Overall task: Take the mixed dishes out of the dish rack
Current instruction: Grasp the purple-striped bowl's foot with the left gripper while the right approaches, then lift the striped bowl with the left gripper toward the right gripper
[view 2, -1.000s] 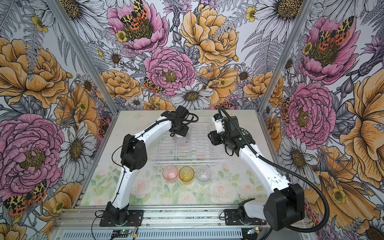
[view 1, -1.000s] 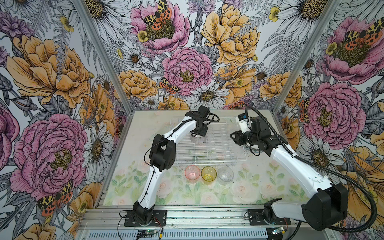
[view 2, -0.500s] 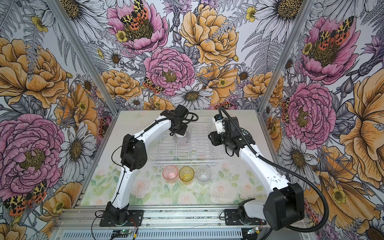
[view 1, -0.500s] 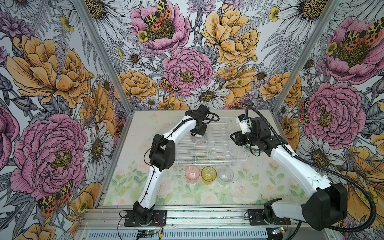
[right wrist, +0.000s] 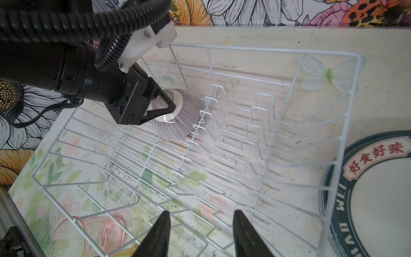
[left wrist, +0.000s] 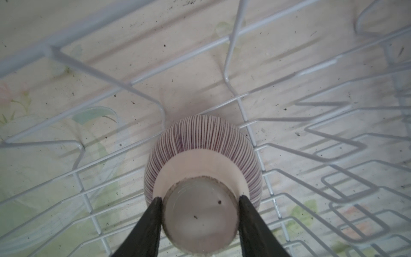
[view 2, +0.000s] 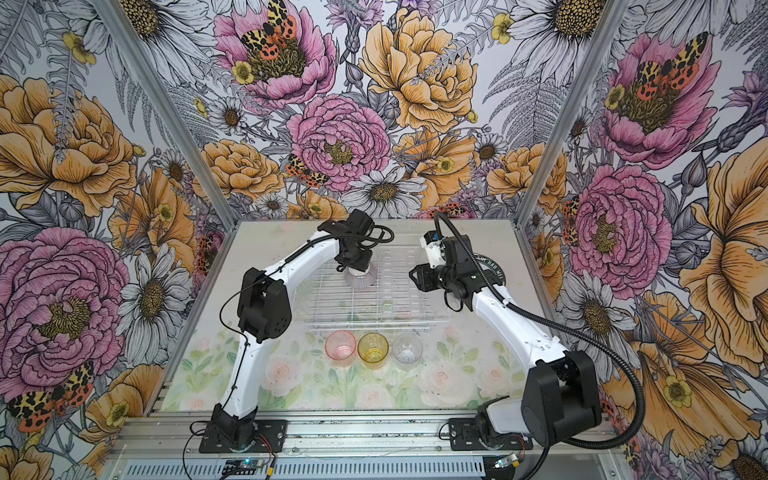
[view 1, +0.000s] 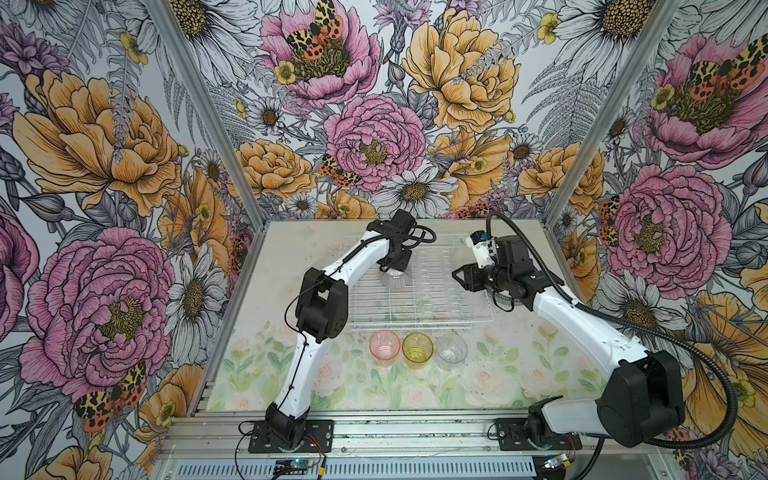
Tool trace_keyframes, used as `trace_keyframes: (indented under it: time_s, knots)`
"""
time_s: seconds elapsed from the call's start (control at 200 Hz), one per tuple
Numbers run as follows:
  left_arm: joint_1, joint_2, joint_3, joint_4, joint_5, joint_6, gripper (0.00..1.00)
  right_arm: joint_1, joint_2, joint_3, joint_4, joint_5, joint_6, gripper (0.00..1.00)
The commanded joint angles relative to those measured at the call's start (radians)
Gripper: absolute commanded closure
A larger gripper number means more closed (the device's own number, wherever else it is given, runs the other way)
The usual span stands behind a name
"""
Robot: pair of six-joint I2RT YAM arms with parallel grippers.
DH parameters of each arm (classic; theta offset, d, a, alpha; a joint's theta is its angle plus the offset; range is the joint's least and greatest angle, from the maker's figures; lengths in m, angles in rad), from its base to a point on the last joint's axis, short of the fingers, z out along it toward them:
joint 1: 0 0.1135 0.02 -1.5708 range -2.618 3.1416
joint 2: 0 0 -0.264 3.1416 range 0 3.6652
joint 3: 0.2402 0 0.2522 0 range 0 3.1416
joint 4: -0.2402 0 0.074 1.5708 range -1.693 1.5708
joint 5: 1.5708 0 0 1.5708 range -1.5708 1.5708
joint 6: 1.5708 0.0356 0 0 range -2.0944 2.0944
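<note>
Having just clamped the foot of the upturned striped bowl [left wrist: 204,142] inside the dish rack [view 1: 415,291], the left gripper [left wrist: 200,198] can lift out seemingly the last dish, while the right gripper [right wrist: 201,213] hovers open, empty.

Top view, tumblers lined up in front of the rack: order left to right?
In a top view: pink tumbler → yellow tumbler → clear tumbler.

Smooth white-coated wire rack [right wrist: 255,49], the bowl [left wrist: 206,138] finely ribbed glazed ceramic with a matt foot, tumblers [view 1: 417,345] see-through and glossy.
</note>
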Motion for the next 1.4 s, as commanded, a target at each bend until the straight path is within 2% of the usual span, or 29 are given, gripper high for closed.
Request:
trace_keyframes:
  time_s: [0.0, 0.42, 1.021, 1.251, 1.391]
  knots:
    - [0.017, -0.045, -0.02, -0.031, 0.05, 0.01, 0.63, -0.005, 0.022, -0.009, 0.079, -0.074, 0.044, 0.52]
    - [0.047, -0.113, -0.067, 0.023, 0.175, 0.005, 0.65, 0.005, 0.107, -0.036, 0.219, -0.223, 0.139, 0.49]
    - [0.133, -0.279, -0.29, 0.214, 0.408, -0.046, 0.65, 0.06, 0.223, -0.017, 0.313, -0.326, 0.205, 0.47]
    - [0.168, -0.342, -0.376, 0.306, 0.517, -0.077, 0.66, 0.061, 0.248, -0.062, 0.477, -0.422, 0.302, 0.48]
    - [0.187, -0.378, -0.423, 0.36, 0.588, -0.098, 0.66, 0.064, 0.257, -0.068, 0.508, -0.438, 0.319, 0.49]
